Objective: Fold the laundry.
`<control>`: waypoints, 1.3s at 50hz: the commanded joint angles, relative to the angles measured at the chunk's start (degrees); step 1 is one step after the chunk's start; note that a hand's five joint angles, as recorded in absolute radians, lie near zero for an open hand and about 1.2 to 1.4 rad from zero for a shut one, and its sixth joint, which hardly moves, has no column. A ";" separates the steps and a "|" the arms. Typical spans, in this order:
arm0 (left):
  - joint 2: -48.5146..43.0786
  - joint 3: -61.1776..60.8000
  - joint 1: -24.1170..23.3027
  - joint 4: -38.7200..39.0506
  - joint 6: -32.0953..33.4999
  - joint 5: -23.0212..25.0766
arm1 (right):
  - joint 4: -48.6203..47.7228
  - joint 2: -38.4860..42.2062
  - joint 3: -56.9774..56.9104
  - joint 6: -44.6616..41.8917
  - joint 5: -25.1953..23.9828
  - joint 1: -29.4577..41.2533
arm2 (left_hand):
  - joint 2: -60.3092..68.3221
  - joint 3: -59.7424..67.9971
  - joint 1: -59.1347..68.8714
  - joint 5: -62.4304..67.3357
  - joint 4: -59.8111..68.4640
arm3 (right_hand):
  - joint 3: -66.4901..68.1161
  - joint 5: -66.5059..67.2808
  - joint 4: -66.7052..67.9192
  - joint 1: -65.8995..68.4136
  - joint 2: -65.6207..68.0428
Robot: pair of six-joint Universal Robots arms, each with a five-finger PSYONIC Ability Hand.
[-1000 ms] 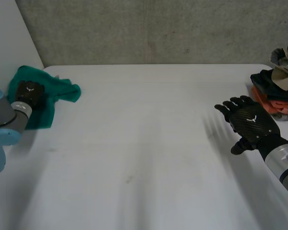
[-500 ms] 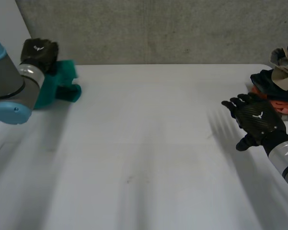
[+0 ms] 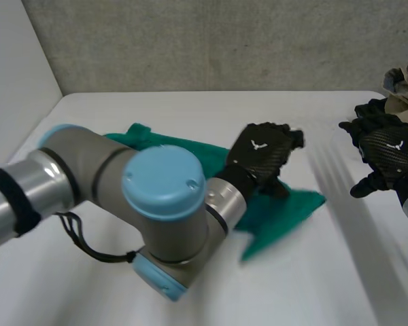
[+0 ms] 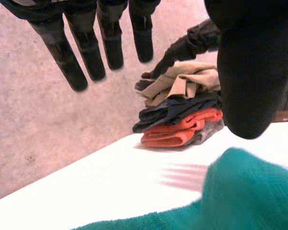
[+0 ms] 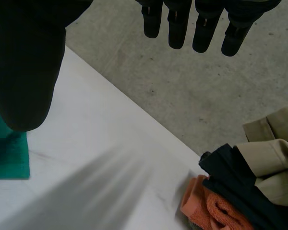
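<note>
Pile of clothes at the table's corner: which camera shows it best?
The left wrist view: the whole pile of clothes shows there, tan on top, then dark, orange and grey layers. The head view catches just its edge, partly hidden by the right hand; the right wrist view shows one part.

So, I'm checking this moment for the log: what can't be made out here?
- Green cloth: head view, left arm covers its middle; its free edge is blurred.
- Clothes pile: head view, cut off by the edge, right hand covers its lower layers.
</note>
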 commanded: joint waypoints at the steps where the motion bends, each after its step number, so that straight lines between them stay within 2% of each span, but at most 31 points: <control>1: 4.42 -0.34 2.34 -1.14 0.03 -0.44 | 0.96 0.16 -0.45 0.31 -0.19 -0.49 | -12.24 -12.54 -9.43 -12.58 -13.02 | -2.42 -2.78 -1.84 -3.19 -2.75; 6: 10.75 -6.14 10.60 -2.89 5.82 -0.36 | 6.40 0.07 -1.94 0.57 -0.19 -0.58 | -12.40 -12.70 -9.60 -12.74 -13.19 | -2.42 -2.78 -1.84 -3.19 -2.75; 8: 12.60 -7.81 13.24 -2.90 8.72 -0.27 | 11.83 -0.10 -3.17 0.57 -0.19 0.03 | -12.24 -12.54 -9.43 -12.58 -13.02 | -2.42 -2.78 -1.84 -3.19 -2.75; 11: 13.75 -10.71 19.21 -2.81 16.01 0.08 | 18.61 -0.54 -4.75 0.66 -0.54 0.65 | -12.41 -12.70 -9.60 -12.74 -13.19 | -2.42 -2.78 -1.84 -3.19 -2.75; 12: 13.75 -11.68 22.71 -2.63 19.69 0.61 | 22.55 -0.72 -5.63 0.66 -0.46 1.69 | -12.41 -12.70 -9.60 -12.74 -13.19 | -2.42 -2.78 -1.84 -3.19 -2.75; 15: 13.14 -11.86 27.82 -2.54 25.07 2.01 | 27.76 -0.89 -6.69 0.74 -1.07 4.42 | -12.74 -13.04 -9.94 -13.08 -13.52 | -2.42 -2.78 -1.84 -3.19 -2.75; 16: 12.09 -11.25 30.71 -2.89 28.22 3.67 | 29.52 -0.98 -6.78 1.09 -1.07 6.43 | -12.74 -13.04 -9.94 -13.08 -13.52 | -2.42 -2.78 -1.84 -3.19 -2.75; 19: 8.32 -9.85 35.30 -3.16 32.72 7.45 | 29.36 -0.98 -6.34 1.18 -0.37 9.52 | -12.74 -13.04 -9.94 -13.08 -13.52 | -2.42 -2.78 -1.84 -3.19 -2.75; 20: 5.78 -8.19 38.18 -3.42 34.99 10.43 | 28.66 -0.98 -5.65 0.92 -0.37 11.70 | -12.58 -12.87 -9.77 -12.91 -13.36 | -2.42 -2.78 -1.84 -3.19 -2.75; 26: -2.84 -0.54 44.18 -8.07 39.23 18.97 | 23.04 -0.10 -2.83 0.31 -0.19 19.19 | -12.07 -12.37 -9.26 -12.41 -12.85 | -2.42 -2.78 -1.84 -3.19 -2.75; 32: -11.89 10.79 45.16 -14.49 39.50 23.19 | 13.11 3.06 0.07 -0.66 4.11 22.97 | -6.03 -6.33 -3.23 -6.37 -6.82 | -2.42 -2.78 -1.84 -3.19 -2.75; 37: -16.12 14.59 45.16 -17.13 39.85 23.73 | 8.18 6.84 0.43 -2.77 7.01 25.69 | -3.66 -3.96 -0.86 -4.00 -4.44 | -2.35 -2.71 -1.77 -3.12 -2.68; 41: -17.45 15.38 45.07 -17.05 41.60 23.20 | 6.77 9.74 0.16 -4.61 8.07 26.31 | 2.70 2.41 5.51 2.37 1.92 | 5.71 5.35 6.29 4.94 5.38; 43: -17.88 15.56 45.07 -16.87 43.27 22.94 | 5.81 11.58 -0.36 -5.40 8.16 26.40 | 14.43 14.13 17.24 14.10 13.65 | 15.60 15.23 16.17 14.83 15.26; 46: -18.59 15.65 44.80 -16.78 44.77 22.59 | 4.67 13.51 -0.98 -6.20 8.42 26.31 | 25.06 24.76 27.87 24.72 24.28 | 26.22 25.85 26.79 25.45 25.88; 47: -18.76 15.56 44.46 -16.87 45.55 21.89 | 4.14 14.57 -1.59 -6.72 8.59 26.23 | 36.60 36.30 39.40 36.26 35.81 | 40.08 39.72 40.66 39.31 39.75; 49: -18.85 15.39 44.10 -16.78 46.35 20.66 | 3.87 15.28 -2.38 -7.25 8.86 26.05 | 48.57 48.27 51.38 48.24 47.79 | 57.79 57.43 58.37 57.02 57.46; 50: -18.77 15.39 43.93 -16.87 46.70 19.87 | 3.87 15.37 -3.00 -7.51 9.56 25.53 | 48.63 48.33 51.44 48.30 47.85 | 67.48 67.12 68.06 66.71 67.15; 51: -18.07 15.04 42.88 -17.05 47.14 16.81 | 3.87 15.28 -3.26 -7.52 10.00 25.35 | 48.63 48.34 51.44 48.30 47.85 | 67.58 67.22 68.16 66.81 67.25; 53: -17.63 14.69 42.09 -17.31 46.97 15.04 | 3.87 14.76 -3.79 -7.60 11.31 25.17 | 48.63 48.34 51.44 48.30 47.85 | 67.58 67.22 68.16 66.81 67.25; 57: -11.23 11.44 38.75 -18.89 45.57 8.36 | 5.54 8.80 -5.72 -8.83 14.83 24.38 | 48.63 48.34 51.44 48.30 47.85 | 67.58 67.22 68.16 66.81 67.25; 59: -3.61 6.63 37.78 -21.42 42.60 5.29 | 8.51 3.52 -7.39 -11.20 16.06 23.94 | 48.63 48.34 51.44 48.30 47.85 | 67.58 67.22 68.16 66.81 67.25; 62: 4.58 1.43 36.98 -23.89 37.67 3.43 | 15.35 -0.96 -11.15 -14.27 16.24 22.72 | 48.63 48.34 51.44 48.30 47.85 | 67.58 67.22 68.16 66.81 67.25; 63: 10.09 -1.72 36.11 -25.03 33.74 3.08 | 17.47 -1.85 -12.57 -14.63 16.24 22.10 | 48.63 48.34 51.44 48.30 47.85 | 67.58 67.22 68.16 66.81 67.25; 65: 15.31 -4.55 34.97 -25.83 29.85 3.07 | 21.52 -3.17 -15.56 -15.25 16.24 20.43 | 48.63 48.34 51.44 48.30 47.85 | 67.58 67.22 68.16 66.81 67.25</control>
